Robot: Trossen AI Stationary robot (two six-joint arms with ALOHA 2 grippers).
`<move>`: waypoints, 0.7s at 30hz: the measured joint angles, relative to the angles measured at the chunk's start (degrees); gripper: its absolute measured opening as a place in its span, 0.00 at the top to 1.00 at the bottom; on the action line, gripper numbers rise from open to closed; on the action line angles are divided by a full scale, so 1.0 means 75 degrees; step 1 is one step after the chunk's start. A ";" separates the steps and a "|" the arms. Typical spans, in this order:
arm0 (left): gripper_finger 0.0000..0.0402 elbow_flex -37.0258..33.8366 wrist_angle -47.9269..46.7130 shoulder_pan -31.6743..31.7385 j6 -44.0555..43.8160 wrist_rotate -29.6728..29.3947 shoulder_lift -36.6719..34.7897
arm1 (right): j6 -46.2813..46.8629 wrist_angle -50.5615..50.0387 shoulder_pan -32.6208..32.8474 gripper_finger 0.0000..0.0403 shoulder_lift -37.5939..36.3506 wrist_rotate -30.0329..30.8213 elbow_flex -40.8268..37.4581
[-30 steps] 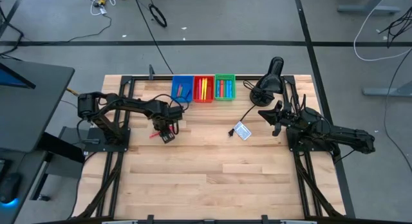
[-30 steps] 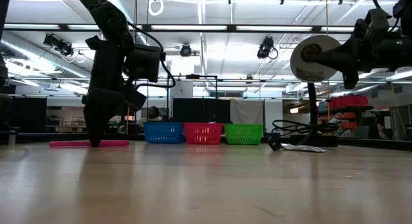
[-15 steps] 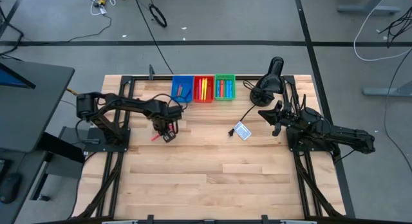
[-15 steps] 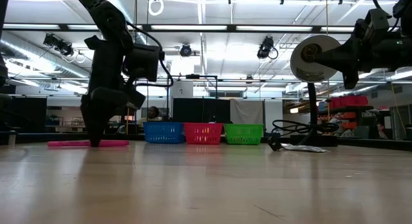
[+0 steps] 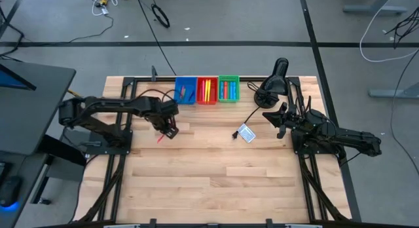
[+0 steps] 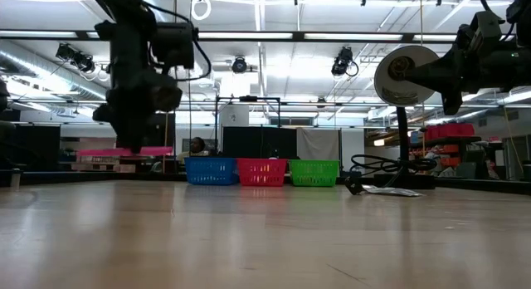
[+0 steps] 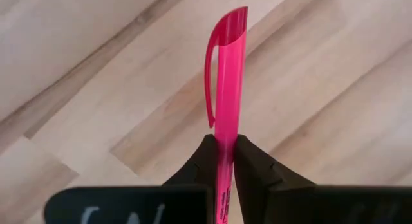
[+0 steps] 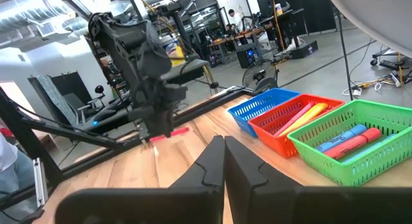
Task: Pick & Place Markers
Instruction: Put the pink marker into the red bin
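Pink marker lifted, bins partly filled

From above, the left hand (image 5: 169, 130) pinches a pink marker (image 5: 161, 138) over bare tabletop (image 5: 216, 175), short of the blue bin (image 5: 185, 90), red bin (image 5: 207, 90) and green bin (image 5: 228, 89), which already hold markers. At table height the marker (image 6: 124, 151) hangs clear of the wood. The left wrist shows both fingers (image 7: 205, 161) clamped on it (image 7: 227, 76). The right hand (image 8: 224, 161) waits closed and empty. No loose markers are seen; this one likely remains to be dropped.
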 joint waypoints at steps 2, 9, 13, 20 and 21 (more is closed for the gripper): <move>0.93 0.0006 -0.0052 0.0000 -0.0259 0.0014 -0.0290 | 0.0000 0.0000 -0.0002 0.97 -0.0002 0.0001 0.0001; 0.93 0.0565 -0.0978 0.0000 -0.0826 -0.0136 -0.0969 | 0.0000 0.0000 -0.0003 0.97 0.0000 0.0000 0.0003; 0.93 0.1114 -0.1798 0.0000 -0.0840 -0.0188 -0.0998 | 0.0000 0.0000 -0.0003 0.97 -0.0003 0.0002 0.0002; 0.93 0.1987 -0.2162 0.0023 -0.1248 -0.0224 -0.0998 | 0.0000 0.0000 0.0000 0.97 0.0000 0.0002 0.0000; 0.93 0.2108 -0.2198 0.0054 -0.1371 -0.0220 -0.0996 | 0.0000 0.0000 -0.0003 0.97 -0.0003 0.0003 0.0000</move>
